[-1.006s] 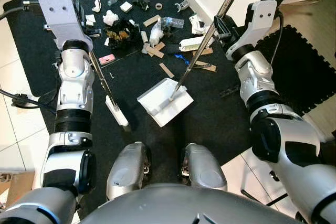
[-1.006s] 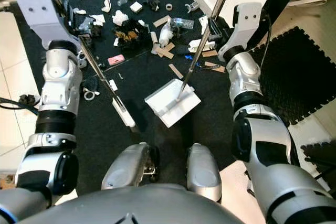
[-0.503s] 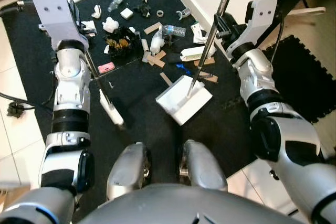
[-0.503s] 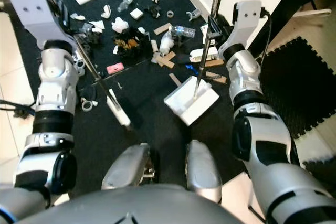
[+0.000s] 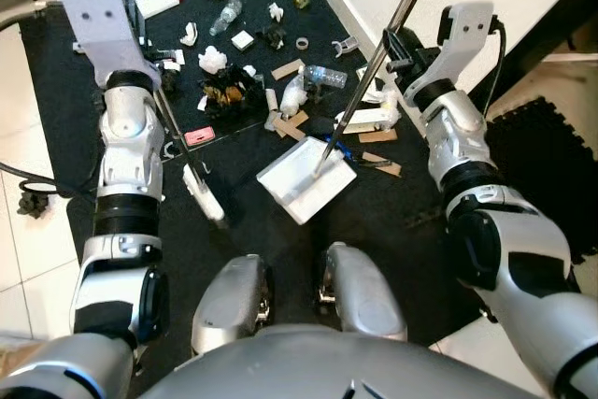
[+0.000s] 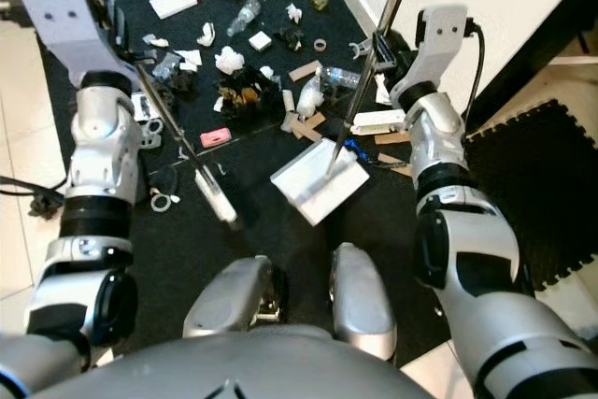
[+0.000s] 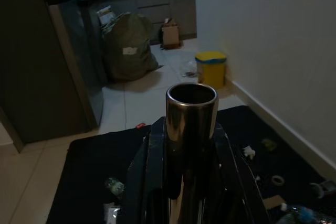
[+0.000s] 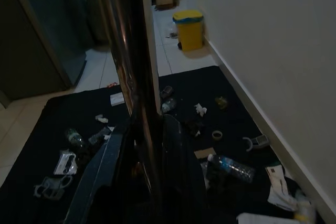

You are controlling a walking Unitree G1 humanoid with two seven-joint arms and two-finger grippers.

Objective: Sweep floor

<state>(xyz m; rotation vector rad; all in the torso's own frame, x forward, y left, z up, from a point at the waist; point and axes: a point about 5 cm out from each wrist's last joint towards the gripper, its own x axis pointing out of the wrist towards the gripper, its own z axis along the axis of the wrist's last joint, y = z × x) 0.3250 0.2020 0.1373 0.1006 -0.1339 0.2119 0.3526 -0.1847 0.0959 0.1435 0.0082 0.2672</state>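
Left gripper [image 7: 191,145] clamped on polished metal broom handle [image 5: 173,134]; narrow white brush head [image 5: 204,195] down on black foam mat [image 5: 374,221]. Right gripper [image 5: 397,51] clamped on shiny metal tube handle [image 5: 369,77] of flat white plastic dustpan [image 5: 299,179], pan resting on mat. Litter just beyond pan: brown cardboard strips [image 5: 288,69], crumpled clear plastic bottle [image 5: 327,74], white paper scraps [image 5: 213,60], pink block [image 5: 198,135].

Black mat [image 5: 374,221] under litter. White dustpan [image 5: 304,179] on shiny silver pole [image 5: 369,77]. White broom head [image 5: 204,195], silver handle. Pink small item [image 5: 198,135]. Brown cardboard scraps [image 5: 288,69]. Clear plastic bottle [image 5: 329,74]. Yellow bin [image 7: 210,67], yellow lid. White floor tiles [image 5: 33,231]. Olive-green sack [image 7: 128,45].
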